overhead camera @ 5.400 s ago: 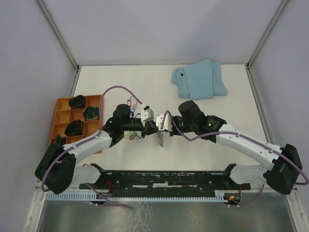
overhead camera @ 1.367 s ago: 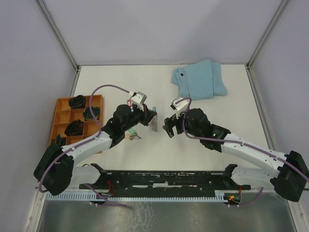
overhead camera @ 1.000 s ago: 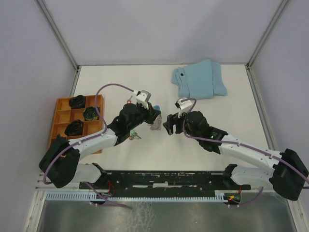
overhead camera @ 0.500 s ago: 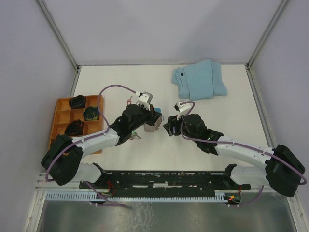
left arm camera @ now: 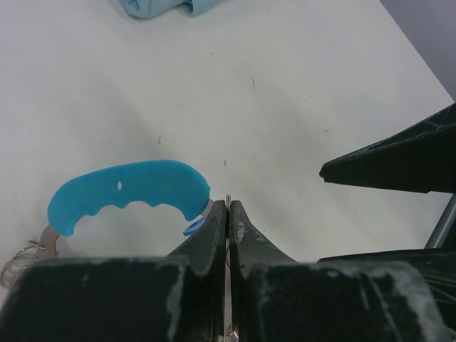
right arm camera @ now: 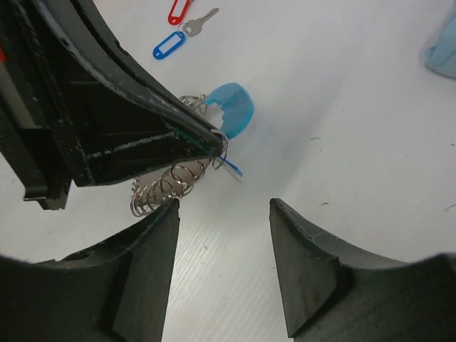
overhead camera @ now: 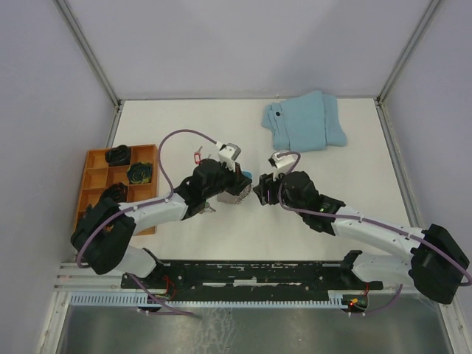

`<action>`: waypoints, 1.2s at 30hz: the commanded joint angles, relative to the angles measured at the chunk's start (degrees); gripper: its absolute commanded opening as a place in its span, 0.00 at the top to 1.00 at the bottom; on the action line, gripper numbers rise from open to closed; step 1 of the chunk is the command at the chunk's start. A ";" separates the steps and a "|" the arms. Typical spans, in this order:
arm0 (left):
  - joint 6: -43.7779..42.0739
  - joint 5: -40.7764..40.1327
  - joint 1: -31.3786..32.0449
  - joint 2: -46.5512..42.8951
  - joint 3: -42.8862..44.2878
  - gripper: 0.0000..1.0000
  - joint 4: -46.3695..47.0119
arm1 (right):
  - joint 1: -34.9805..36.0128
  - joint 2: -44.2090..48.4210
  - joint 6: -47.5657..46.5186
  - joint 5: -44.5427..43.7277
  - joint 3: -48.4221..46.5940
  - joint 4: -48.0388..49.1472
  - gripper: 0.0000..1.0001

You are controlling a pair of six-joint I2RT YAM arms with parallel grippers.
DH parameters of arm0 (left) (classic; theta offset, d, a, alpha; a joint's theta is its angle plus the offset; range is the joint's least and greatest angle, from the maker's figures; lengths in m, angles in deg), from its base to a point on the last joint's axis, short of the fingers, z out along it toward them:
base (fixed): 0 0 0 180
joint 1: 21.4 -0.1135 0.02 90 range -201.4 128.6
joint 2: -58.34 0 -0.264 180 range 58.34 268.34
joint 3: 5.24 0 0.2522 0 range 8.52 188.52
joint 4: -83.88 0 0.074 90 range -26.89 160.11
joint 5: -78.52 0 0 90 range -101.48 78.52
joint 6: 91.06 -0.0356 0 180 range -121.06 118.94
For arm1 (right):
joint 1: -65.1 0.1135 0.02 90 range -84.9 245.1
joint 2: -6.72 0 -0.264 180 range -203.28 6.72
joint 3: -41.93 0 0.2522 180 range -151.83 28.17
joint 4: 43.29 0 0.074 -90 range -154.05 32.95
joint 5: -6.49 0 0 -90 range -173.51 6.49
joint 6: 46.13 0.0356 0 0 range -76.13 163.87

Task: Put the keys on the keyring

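Left gripper (left arm camera: 227, 214) pinched tight on keyring (left arm camera: 128, 189) wire; the blue plastic section sits just left of its fingertips, wire coils bunched at the tips. Right gripper (right arm camera: 224, 208) has jaws apart, empty, facing those tips, near. Red- and blue-tagged keys (right arm camera: 191, 27) lie on table (right arm camera: 342, 107) beyond.

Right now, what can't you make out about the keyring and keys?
- Left wrist: what the left gripper pinches; its shut jaws cover it.
- Top view: most of the keyring, under that gripper.
- Right wrist: the red tag, cut by the top edge.
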 commanded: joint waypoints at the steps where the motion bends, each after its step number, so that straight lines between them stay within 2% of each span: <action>1: 0.41 5.19 1.53 5.08 3.61 0.97 1.87 | -0.30 3.85 0.10 -3.71 0.65 -1.23 0.38; 6: -2.32 6.85 4.38 12.62 6.70 0.94 -2.88 | -0.30 6.56 0.10 -4.44 2.89 -5.11 0.37; 13: -5.29 3.85 7.92 16.15 8.37 0.81 -7.40 | -0.30 8.37 0.06 -3.15 3.87 -10.57 0.36; 18: -5.16 0.64 7.99 12.77 8.11 0.68 -9.60 | -0.30 6.76 -0.84 -0.42 2.92 -13.49 0.37; 23: -3.32 -4.55 7.63 6.06 5.02 0.59 -10.26 | -0.30 2.26 -1.46 2.42 -0.72 -17.22 0.43; 29: -0.58 -6.35 5.69 -0.48 -0.95 0.57 -10.39 | -0.23 -5.03 -3.65 6.64 -4.31 -18.84 0.55; 33: 0.68 -6.21 4.84 -0.85 -3.46 0.57 -10.34 | 0.23 -9.54 -3.99 11.78 -6.84 -17.88 0.60; 36: 1.38 -6.21 4.23 0.12 -4.47 0.58 -9.90 | 1.19 -12.68 -3.87 11.81 -8.41 -17.45 0.62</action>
